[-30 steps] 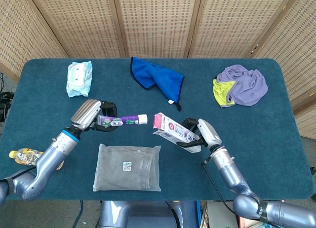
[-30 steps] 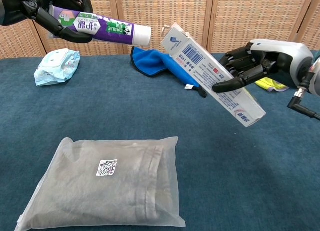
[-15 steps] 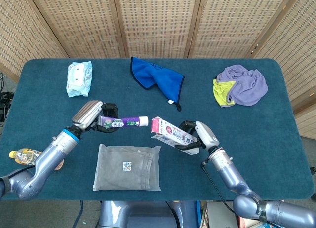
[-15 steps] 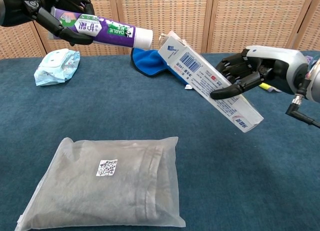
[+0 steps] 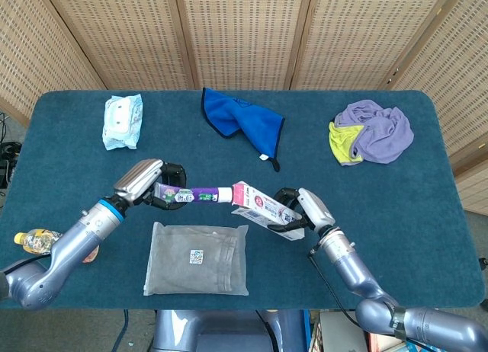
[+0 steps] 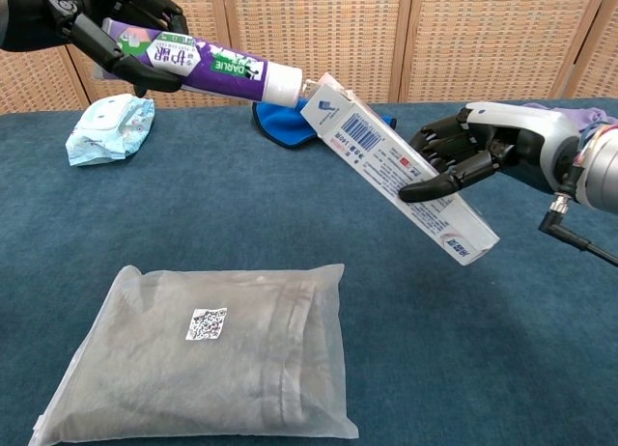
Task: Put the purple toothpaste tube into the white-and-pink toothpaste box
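Note:
My left hand (image 5: 146,183) (image 6: 92,21) grips the purple toothpaste tube (image 5: 191,193) (image 6: 193,62) by its flat end and holds it above the table, white cap pointing right. My right hand (image 5: 305,209) (image 6: 483,147) holds the white-and-pink toothpaste box (image 5: 264,208) (image 6: 396,166) aloft, tilted, its open end up and to the left. The tube's white cap (image 6: 283,83) sits at the mouth of the box, touching its open flap.
A grey clothing bag (image 5: 197,258) (image 6: 198,359) lies below both hands. A blue cloth (image 5: 240,120), a wipes pack (image 5: 122,120) and a purple and yellow cloth heap (image 5: 372,131) lie along the far side. A small bottle (image 5: 34,240) sits at the left edge.
Both hands have come together: the tube moved right and the box moved left and lower, so the cap now meets the box's open end.

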You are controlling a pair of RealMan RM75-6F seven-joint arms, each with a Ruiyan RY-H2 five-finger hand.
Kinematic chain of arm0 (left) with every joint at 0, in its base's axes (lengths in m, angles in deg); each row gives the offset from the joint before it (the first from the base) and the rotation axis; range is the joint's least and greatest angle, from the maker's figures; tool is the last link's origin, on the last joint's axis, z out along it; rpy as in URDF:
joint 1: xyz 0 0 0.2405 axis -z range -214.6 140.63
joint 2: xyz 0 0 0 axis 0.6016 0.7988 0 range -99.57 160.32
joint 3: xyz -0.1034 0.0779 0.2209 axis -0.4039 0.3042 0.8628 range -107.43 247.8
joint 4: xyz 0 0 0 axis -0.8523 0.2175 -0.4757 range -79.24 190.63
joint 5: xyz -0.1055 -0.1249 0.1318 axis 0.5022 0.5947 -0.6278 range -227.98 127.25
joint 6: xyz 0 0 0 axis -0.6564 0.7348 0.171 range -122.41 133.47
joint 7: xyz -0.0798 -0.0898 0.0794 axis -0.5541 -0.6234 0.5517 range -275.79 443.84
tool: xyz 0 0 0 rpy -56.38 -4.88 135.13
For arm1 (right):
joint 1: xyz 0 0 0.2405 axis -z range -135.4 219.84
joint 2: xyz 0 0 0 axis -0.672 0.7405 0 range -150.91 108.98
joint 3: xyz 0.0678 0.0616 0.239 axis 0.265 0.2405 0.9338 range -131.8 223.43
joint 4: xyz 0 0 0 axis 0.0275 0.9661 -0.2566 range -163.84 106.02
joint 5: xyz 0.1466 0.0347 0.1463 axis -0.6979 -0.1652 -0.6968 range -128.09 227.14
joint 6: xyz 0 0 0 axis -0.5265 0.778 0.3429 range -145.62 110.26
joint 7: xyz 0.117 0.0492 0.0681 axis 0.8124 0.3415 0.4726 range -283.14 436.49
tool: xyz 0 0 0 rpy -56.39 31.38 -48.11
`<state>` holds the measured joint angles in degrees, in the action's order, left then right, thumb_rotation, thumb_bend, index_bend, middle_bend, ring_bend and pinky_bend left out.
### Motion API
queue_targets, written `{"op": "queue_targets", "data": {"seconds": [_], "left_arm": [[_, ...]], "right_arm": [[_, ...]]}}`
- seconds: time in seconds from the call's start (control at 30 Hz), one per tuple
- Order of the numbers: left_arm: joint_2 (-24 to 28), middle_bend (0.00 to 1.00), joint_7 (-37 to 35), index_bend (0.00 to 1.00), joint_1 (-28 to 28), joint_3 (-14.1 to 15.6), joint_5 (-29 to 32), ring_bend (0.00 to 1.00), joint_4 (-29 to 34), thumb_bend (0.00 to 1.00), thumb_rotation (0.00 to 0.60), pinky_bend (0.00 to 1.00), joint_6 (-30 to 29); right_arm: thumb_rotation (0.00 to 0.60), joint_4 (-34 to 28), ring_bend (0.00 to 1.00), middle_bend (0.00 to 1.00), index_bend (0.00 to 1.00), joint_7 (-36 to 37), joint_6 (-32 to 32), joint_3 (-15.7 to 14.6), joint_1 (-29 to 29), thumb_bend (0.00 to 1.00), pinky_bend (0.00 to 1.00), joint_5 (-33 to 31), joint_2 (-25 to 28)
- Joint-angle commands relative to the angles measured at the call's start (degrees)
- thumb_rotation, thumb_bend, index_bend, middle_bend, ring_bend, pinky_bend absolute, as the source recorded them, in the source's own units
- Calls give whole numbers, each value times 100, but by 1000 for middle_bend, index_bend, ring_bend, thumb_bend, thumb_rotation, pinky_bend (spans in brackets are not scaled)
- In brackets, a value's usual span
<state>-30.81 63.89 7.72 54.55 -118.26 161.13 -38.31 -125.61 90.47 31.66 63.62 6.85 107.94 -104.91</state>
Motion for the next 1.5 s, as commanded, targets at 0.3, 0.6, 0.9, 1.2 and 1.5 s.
{"op": "queue_targets", "data": {"seconds": [0.3, 0.6, 0.9, 1.2, 1.5], "left_arm": [[228, 661, 245, 793, 24, 146, 224, 551, 34, 268, 600, 541, 206], [1, 661, 182, 792, 56, 76, 228, 551, -7, 268, 600, 541, 107], [-54, 661, 67, 793, 112, 30, 208, 551, 107, 268, 600, 541, 188], [-76, 661, 8, 793, 168, 11, 257, 551, 138, 268, 600, 541, 285], [-118, 661, 146, 793, 233, -22, 381, 552, 152, 268, 600, 541, 239]], "right_arm": [[600, -27, 438, 548, 603, 108, 8, -7, 16, 80, 484, 14, 80], [600, -145, 438, 548, 604, 45, 0, -64, -37, 80, 484, 87, 59], [600, 1, 438, 548, 605, 149, -192, 49, -204, 79, 484, 9, 32], [600, -2, 438, 548, 605, 296, -207, 8, -190, 80, 484, 128, 39], [600, -70, 438, 548, 604, 475, -319, -87, -189, 80, 484, 426, 105]]}}
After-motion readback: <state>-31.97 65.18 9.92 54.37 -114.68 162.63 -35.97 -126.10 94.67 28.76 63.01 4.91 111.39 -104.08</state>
